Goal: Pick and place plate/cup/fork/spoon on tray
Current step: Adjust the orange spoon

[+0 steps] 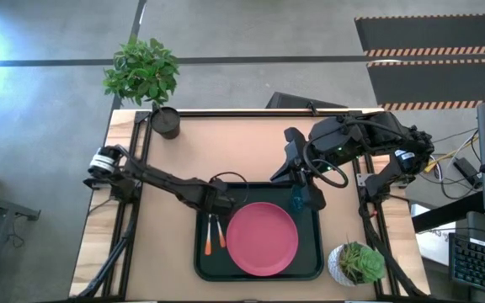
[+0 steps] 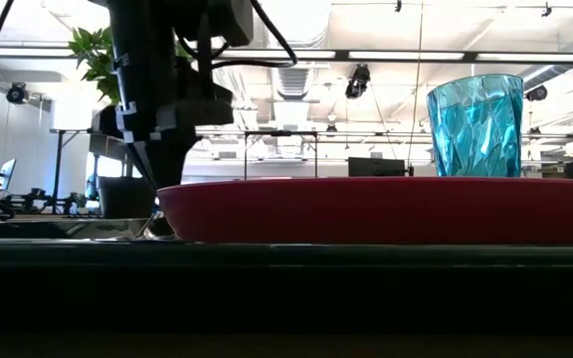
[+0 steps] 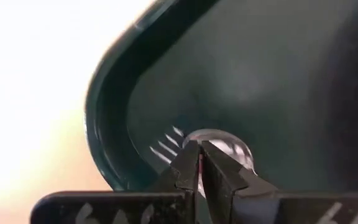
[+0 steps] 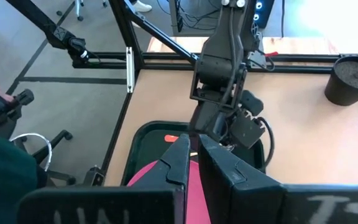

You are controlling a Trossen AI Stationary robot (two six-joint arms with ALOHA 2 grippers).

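Note:
The dark tray (image 1: 314, 265) lies at the table's near middle. The pink plate (image 1: 262, 238) lies flat in it. The teal cup (image 1: 296, 200) stands upright on the tray's far right corner and also shows in the low view (image 2: 476, 124). The fork (image 1: 210, 234) and the spoon (image 1: 222, 232) lie side by side on the tray's left strip, orange handles toward the near edge. My left gripper (image 1: 223, 209) is down at the tray's far left corner, shut and empty just over the spoon. My right gripper (image 1: 310, 195) is shut and empty, raised beside the cup. My left gripper has its closed tips over the spoon by its bowl (image 3: 224, 148). A thin orange-red sliver (image 3: 199, 169) shows between the two fingers. The fingers come from above, slanting down. The spoon lies on the tray floor beside the fork's tines (image 3: 165, 147).
A dark pot (image 1: 165, 122) with a leafy plant (image 1: 141, 71) stands at the table's far left corner. A succulent in a white pot (image 1: 356, 263) stands at the near right, close to the tray. Bare tabletop lies far of the tray.

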